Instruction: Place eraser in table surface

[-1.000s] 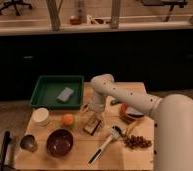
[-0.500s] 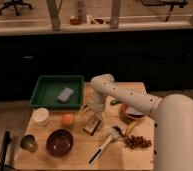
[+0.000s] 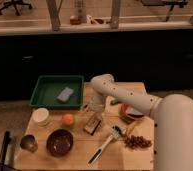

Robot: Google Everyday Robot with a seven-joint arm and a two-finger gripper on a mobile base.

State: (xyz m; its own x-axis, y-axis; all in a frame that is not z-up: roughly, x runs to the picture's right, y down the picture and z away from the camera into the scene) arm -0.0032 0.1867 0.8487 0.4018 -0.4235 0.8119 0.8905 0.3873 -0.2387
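The eraser [image 3: 92, 124], a small tan-brown striped block, lies on the pale-wood table surface [image 3: 140, 152] just right of the orange fruit [image 3: 67, 119]. My gripper [image 3: 95, 109] points down at the end of the white arm, directly above the eraser's far end and very close to it. Whether it touches the eraser cannot be told.
A green tray [image 3: 44, 93] holding a grey sponge [image 3: 65, 94] sits at the back left. A white cup [image 3: 41, 117], a metal cup [image 3: 28, 143], a dark bowl [image 3: 59, 142], a white brush [image 3: 105, 145], grapes [image 3: 135, 142], a banana [image 3: 132, 127] and a plate [image 3: 133, 113] lie around.
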